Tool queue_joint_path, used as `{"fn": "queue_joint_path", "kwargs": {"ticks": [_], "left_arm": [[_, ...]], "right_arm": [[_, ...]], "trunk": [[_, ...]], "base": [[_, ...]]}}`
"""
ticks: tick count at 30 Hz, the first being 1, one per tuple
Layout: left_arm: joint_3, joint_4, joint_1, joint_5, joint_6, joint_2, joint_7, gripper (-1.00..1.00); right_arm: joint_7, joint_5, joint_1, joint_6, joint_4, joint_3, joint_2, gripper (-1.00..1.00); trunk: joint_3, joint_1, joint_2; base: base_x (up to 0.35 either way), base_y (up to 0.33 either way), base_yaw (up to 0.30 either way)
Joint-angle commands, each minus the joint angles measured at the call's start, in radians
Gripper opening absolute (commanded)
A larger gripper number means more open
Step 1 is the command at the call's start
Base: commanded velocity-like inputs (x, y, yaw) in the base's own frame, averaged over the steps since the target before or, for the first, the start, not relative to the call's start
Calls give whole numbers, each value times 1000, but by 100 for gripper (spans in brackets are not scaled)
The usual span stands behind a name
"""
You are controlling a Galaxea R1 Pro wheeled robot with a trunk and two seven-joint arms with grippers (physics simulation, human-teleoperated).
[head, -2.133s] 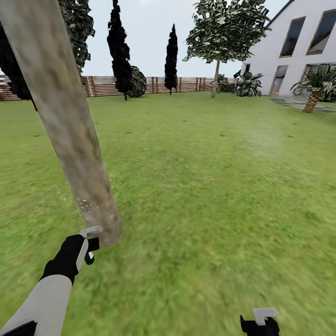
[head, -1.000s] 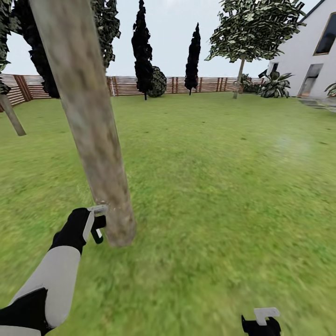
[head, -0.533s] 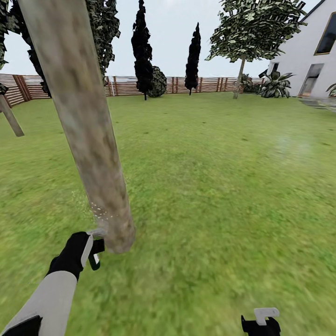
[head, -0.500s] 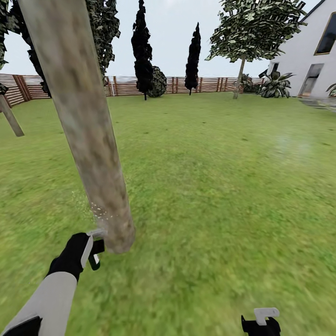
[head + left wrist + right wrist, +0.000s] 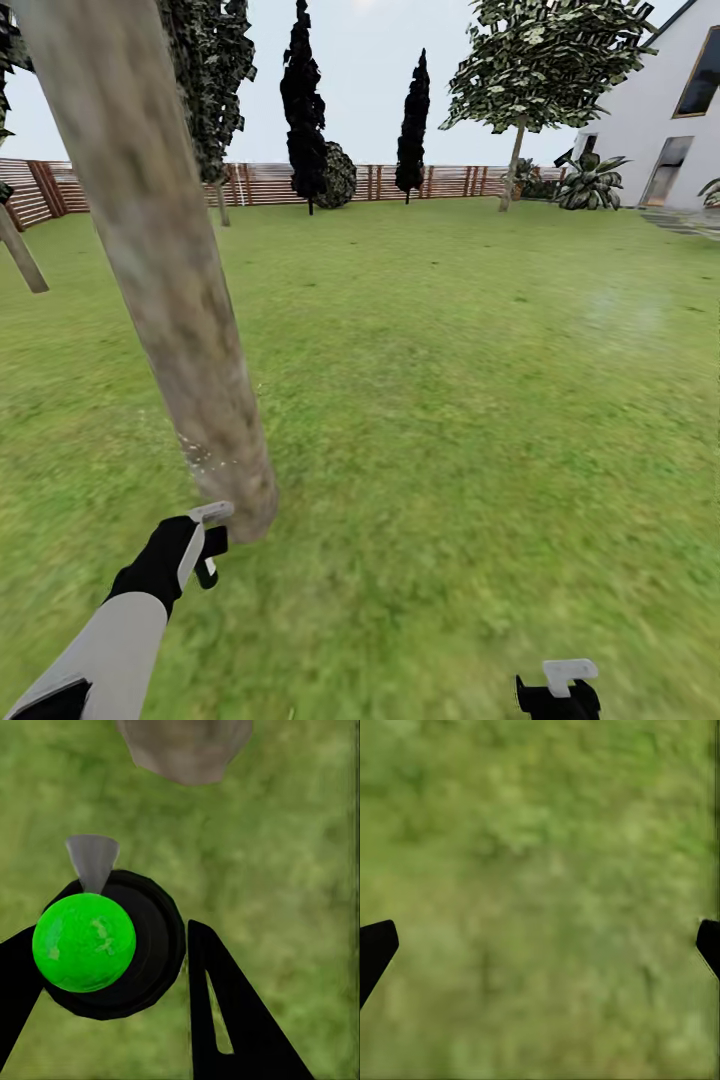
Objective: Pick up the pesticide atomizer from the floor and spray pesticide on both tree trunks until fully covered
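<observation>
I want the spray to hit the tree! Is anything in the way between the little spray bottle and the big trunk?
Nothing visible is. The left gripper holds the pesticide atomizer right beside the base of the tree trunk. In the left wrist view, just grass lies between its grey nozzle and the trunk.

The pesticide atomizer [image 5: 112,945], a dark round body with a bright green cap and a grey cone nozzle, is clamped between the left gripper [image 5: 112,1009] fingers [image 5: 225,1012]. Grass [image 5: 292,870] lies below; the tree trunk [image 5: 186,746] base is seen just beyond the nozzle.
</observation>
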Motion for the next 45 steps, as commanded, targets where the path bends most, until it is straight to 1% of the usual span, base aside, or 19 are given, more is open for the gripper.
{"fn": "queue_joint_path", "kwargs": {"ticks": [1,14,28,36,37,38,40,45], "left_arm": [[4,-2,-1,-10,4,0,-4,-100],[5,-2,-1,-9,2,2,-12,-100],[5,-2,-1,-9,2,-1,-13,-100],[6,-2,-1,-9,2,-1,-15,-100],[6,-2,-1,-1,2,-1,-15,-100],[3,-2,-1,73,0,4,-15,-100],[0,-11,-1,89,0,5,-14,-100],[-6,-21,-13,94,14,12,-12,-100]], "right_arm": [[-5,11,-1,-3,2,-6,0,100],[-5,11,-1,-3,2,-6,1,100],[-5,11,-1,-3,2,-6,1,100],[-5,11,-1,-3,3,-5,3,100],[-5,11,-1,-3,3,-5,3,100],[-5,11,-1,-3,3,-5,3,100],[-5,11,-1,-3,3,-5,3,100],[-7,11,-1,-3,2,-6,3,100]], "trunk": [[-1,0,0],[-1,0,0],[-1,0,0],[-1,0,0],[-1,0,0],[-1,0,0],[-1,0,0],[-1,0,0]], "base": [[0,-267,16],[77,-267,246],[123,-267,20],[43,-270,239],[1,-272,275],[0,-272,275],[0,-272,275],[86,-267,275]]}}
